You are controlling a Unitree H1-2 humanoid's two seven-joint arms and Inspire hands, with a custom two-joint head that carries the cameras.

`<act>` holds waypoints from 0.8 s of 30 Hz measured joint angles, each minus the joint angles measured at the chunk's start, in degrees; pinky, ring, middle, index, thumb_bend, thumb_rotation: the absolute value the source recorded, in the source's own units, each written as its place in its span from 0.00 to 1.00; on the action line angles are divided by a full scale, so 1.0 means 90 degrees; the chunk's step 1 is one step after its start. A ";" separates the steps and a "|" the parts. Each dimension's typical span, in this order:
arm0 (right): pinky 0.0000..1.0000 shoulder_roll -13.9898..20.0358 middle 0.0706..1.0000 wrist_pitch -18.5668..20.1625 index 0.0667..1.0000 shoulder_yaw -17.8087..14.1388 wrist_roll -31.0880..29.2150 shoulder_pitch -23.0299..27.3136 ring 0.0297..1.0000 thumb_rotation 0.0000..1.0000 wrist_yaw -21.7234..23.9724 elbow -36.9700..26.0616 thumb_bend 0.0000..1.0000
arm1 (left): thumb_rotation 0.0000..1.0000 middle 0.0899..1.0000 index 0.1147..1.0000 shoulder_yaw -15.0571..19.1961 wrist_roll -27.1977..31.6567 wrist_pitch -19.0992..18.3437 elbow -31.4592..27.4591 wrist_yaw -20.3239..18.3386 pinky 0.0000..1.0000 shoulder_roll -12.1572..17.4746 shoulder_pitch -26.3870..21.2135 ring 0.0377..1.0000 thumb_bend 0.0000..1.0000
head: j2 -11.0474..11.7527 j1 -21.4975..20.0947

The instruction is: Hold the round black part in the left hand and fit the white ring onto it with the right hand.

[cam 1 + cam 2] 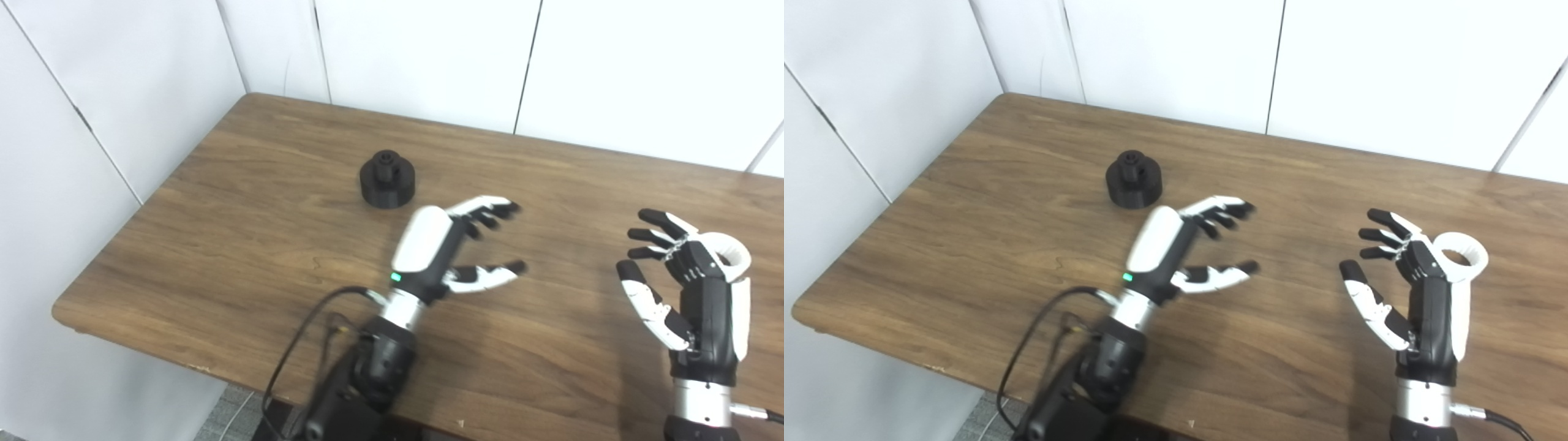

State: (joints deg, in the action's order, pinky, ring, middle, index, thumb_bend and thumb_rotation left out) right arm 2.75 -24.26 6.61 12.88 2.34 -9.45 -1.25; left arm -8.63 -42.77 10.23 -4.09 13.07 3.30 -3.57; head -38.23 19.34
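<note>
Left hand (444, 251) is raised over the wooden table (245, 245), fingers spread and half curled, nothing held. Right hand (1415, 294) is held upright, palm facing left, fingers apart, empty. Round black part (387, 180) is seen upright on the table, near the left hand, just beyond and left of it. White ring (1461, 257) is partly hidden behind the right hand; contact cannot be told.

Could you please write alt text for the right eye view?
Two open robot hands, left and right, hover over a wooden table; a round black part sits beyond the left, a white ring lies behind the right.
</note>
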 measured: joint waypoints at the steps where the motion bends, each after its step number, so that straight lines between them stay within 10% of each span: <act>1: 0.53 0.0001 0.75 0.0000 0.72 -0.0006 0.0000 0.0000 0.66 0.42 0.0000 0.0002 0.56 | 0.25 0.68 0.61 0.0006 -0.0039 -0.0030 -0.0031 -0.0007 0.54 0.0039 0.0000 0.64 0.65 | 0.0010 0.0010; 24: 0.52 -0.0003 0.74 0.0000 0.71 -0.0007 0.0002 0.0002 0.65 0.40 0.0016 0.0012 0.56 | 0.40 0.94 0.70 0.0833 -0.0518 -0.1053 -0.0308 0.0162 0.79 0.0651 -0.0589 0.97 0.75 | 0.0000 0.0029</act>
State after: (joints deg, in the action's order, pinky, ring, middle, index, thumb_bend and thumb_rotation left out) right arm 2.72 -24.26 6.55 12.90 2.36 -9.30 -1.14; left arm -1.13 -47.43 0.75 -6.86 14.53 9.16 -8.87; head -38.23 19.60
